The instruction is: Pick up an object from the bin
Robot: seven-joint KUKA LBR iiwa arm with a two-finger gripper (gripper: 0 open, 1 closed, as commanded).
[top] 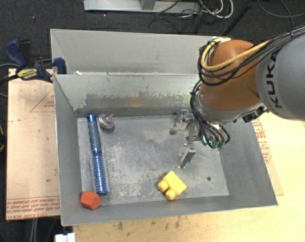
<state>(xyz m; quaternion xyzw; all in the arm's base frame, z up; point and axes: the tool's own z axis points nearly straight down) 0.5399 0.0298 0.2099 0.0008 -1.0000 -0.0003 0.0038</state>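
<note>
My gripper [184, 139] hangs over the right middle of the bin floor, below the arm's orange cover. Its two fingers stand apart, open, with only bare floor between them. One fingertip [186, 158] points down toward the front, the other sits near the back wall. A yellow toy block [171, 185] with two round studs lies just in front of the gripper, apart from the fingertip.
A long blue brush [97, 158] lies along the left wall. A small silver and purple round piece [107, 121] rests by its far end. An orange-red block [90, 200] sits in the front left corner.
</note>
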